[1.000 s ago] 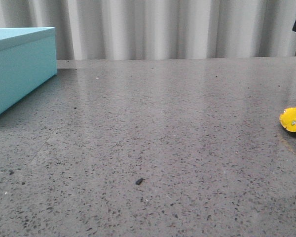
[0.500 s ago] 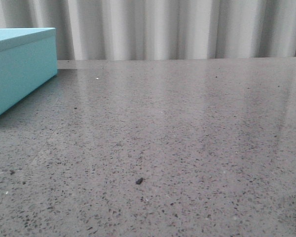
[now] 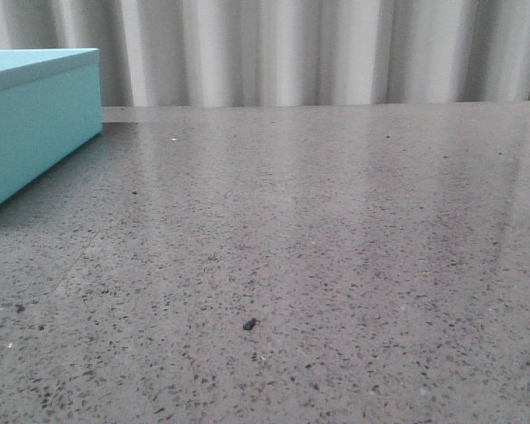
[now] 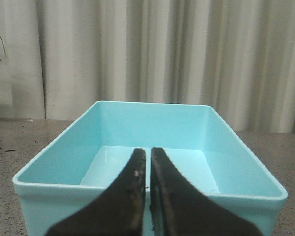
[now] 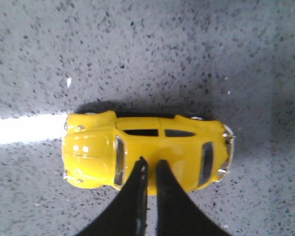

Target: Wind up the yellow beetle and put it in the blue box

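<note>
The yellow beetle (image 5: 182, 147) stands on the grey speckled table, seen from above in the right wrist view. My right gripper (image 5: 151, 161) is shut, its black fingertips together over the car's roof, not around it. Neither the beetle nor either gripper shows in the front view. The blue box (image 3: 35, 115) stands at the far left of the front view. In the left wrist view a light blue box (image 4: 226, 162) is open, with nothing inside. My left gripper (image 4: 148, 150) is shut and empty, just before its near rim.
The grey speckled table (image 3: 318, 221) runs back to a pale pleated curtain (image 3: 291, 53). A small dark speck (image 3: 249, 324) lies on the table near the front middle.
Earlier the beetle's front showed at the right edge of the front view, with a black part at top right. Both have left that view. The box has not moved.
</note>
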Robot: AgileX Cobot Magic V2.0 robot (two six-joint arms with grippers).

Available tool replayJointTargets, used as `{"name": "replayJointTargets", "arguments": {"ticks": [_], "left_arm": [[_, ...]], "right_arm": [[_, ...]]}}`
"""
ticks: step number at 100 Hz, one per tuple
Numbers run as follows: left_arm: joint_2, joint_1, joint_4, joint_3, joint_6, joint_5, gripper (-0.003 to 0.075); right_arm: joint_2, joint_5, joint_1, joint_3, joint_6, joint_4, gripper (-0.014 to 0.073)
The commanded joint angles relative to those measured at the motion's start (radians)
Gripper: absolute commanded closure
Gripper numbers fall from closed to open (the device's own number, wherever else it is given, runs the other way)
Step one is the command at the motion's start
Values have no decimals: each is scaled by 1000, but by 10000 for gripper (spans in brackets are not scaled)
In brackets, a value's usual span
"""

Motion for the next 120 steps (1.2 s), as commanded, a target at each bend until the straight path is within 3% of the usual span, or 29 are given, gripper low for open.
{"name": "replayJointTargets", "arguments": {"ticks": [1,33,120], "left_arm": [[20,2,-8,-36,0,-81,741],[20,2,-8,-36,0,-81,741],[20,2,-8,-36,0,-81,741]], "right_arm": [[-98,-18,-6,-64,-2,19,635],[-245,-17,-6,-112,-2,23,635],[-247,-23,-6,-112,-2,23,635]]}}
